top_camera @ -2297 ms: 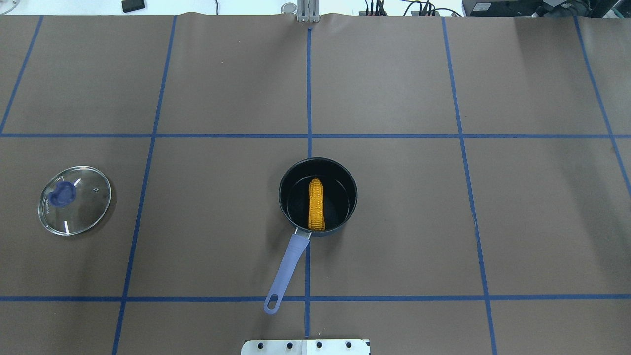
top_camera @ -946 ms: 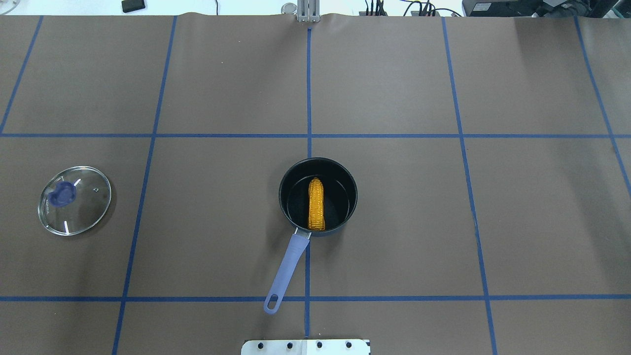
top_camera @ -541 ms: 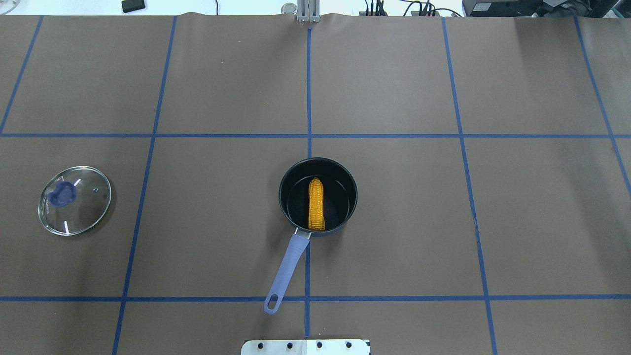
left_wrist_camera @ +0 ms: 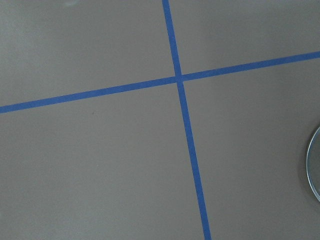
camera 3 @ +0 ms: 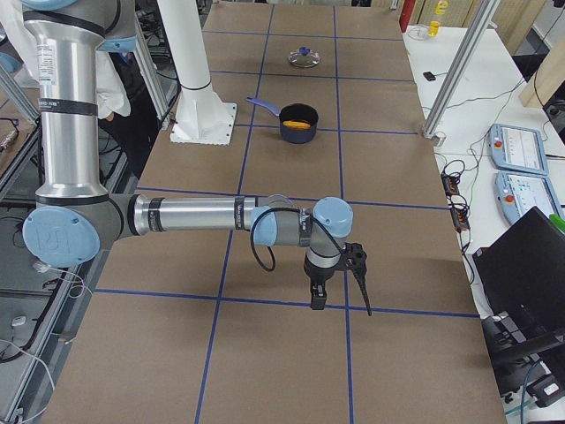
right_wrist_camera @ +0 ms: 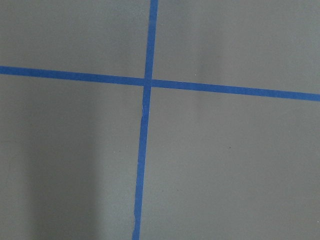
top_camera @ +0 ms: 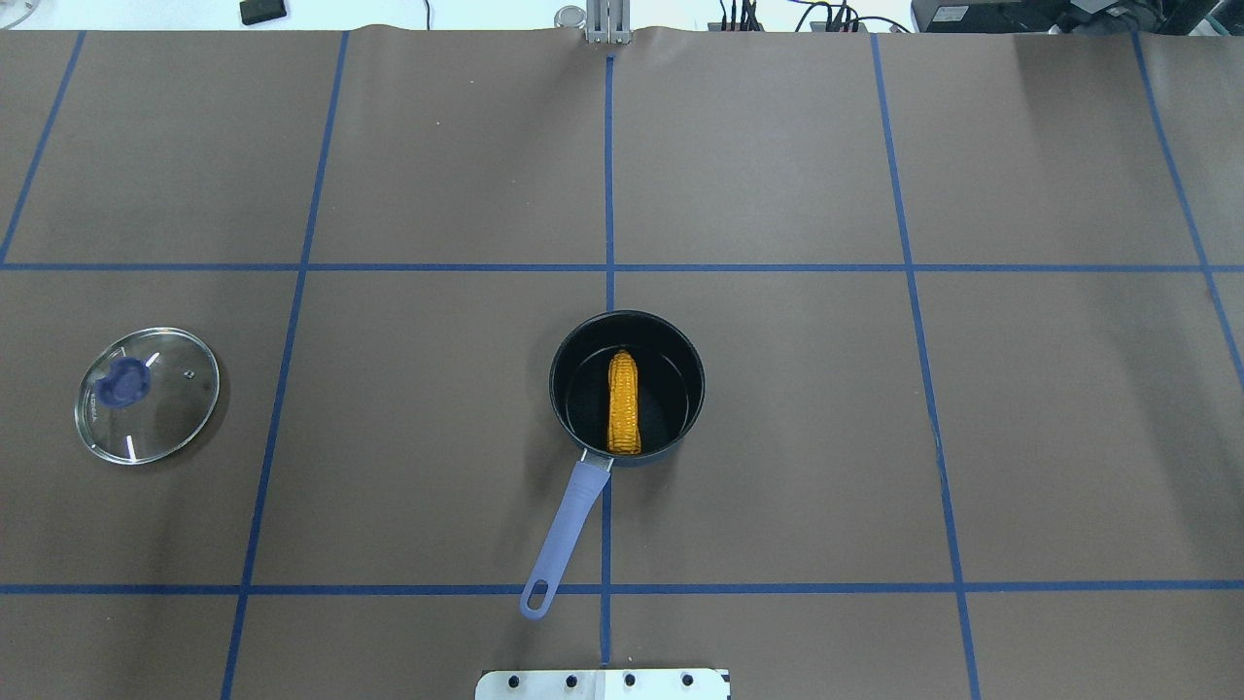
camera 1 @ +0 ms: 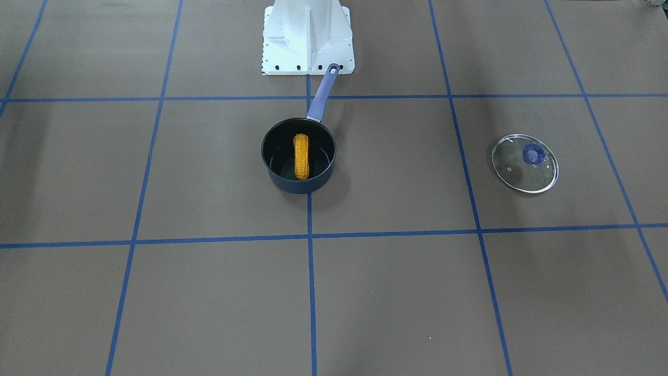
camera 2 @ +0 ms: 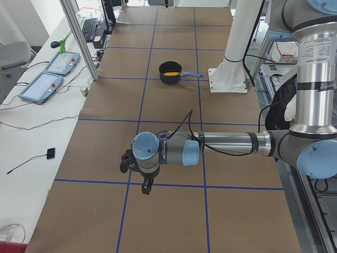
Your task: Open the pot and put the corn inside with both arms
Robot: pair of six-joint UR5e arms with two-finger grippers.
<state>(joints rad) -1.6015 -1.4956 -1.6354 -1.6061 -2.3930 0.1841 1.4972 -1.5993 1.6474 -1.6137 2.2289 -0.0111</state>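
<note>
The dark navy pot stands open at the table's middle, its lavender handle pointing toward the robot base. The orange-yellow corn lies inside it, also in the front view. The glass lid with its blue knob lies flat on the table on the robot's left, far from the pot. Its rim edges into the left wrist view. My left gripper and right gripper hover over bare table at opposite ends. Both are open.
The white pedestal base stands just behind the pot's handle. Blue tape lines grid the brown table cover. Control pendants and aluminium posts line the table's far side.
</note>
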